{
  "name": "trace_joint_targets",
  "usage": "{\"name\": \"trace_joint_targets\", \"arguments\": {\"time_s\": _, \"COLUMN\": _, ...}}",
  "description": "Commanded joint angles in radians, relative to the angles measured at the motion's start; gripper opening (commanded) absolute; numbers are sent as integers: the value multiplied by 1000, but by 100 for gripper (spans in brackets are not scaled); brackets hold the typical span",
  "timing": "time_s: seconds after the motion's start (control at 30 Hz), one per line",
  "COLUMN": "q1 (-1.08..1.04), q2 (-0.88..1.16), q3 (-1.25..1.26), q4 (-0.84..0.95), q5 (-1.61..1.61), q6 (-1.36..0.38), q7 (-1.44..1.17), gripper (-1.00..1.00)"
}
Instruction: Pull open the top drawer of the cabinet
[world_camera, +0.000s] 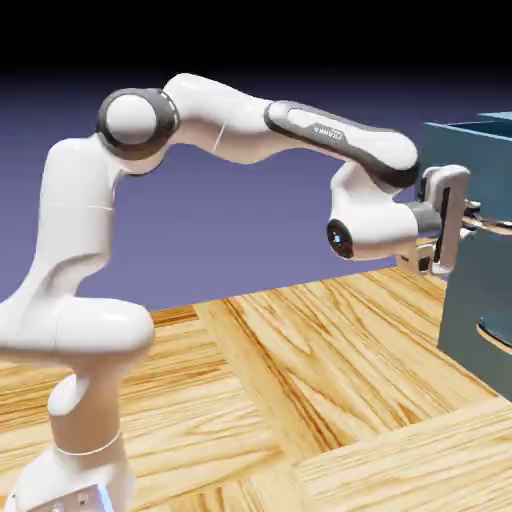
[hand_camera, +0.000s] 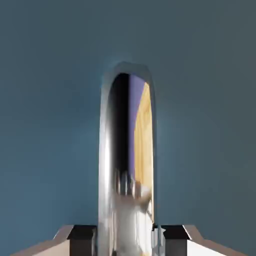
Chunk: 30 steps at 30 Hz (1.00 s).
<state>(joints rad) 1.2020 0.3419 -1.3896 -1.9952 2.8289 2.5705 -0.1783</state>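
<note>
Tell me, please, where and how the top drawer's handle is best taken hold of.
Likely best gripped across its narrow width, by the bar, coming straight at the drawer front: the handle is slim and stands proud, with fingertips fitting either side.

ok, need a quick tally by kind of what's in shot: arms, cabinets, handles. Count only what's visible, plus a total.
Franka Panda arm: 1
Teal-blue cabinet: 1
Metallic drawer handles: 2 (upper handle, at the end effector; lower handle, partly out of frame)
Total: 4
</note>
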Motion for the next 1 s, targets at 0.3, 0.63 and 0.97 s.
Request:
{"name": "trace_joint_targets", "arguments": {"time_s": 0.3, "q1": 359, "q2": -57, "q3": -343, "q4": -122, "q5": 3, "q6": -15, "q7": -58, "gripper": -100}}
{"name": "trace_joint_targets", "arguments": {"time_s": 0.63, "q1": 721, "q2": -285, "q3": -658, "q4": -79, "q5": 65, "q6": 46, "q7": -330, "gripper": -100}}
{"name": "trace_joint_targets", "arguments": {"time_s": 0.97, "q1": 905, "q2": -25, "q3": -881, "q4": -319, "q5": -15, "q6": -35, "q7": -89, "gripper": -100}}
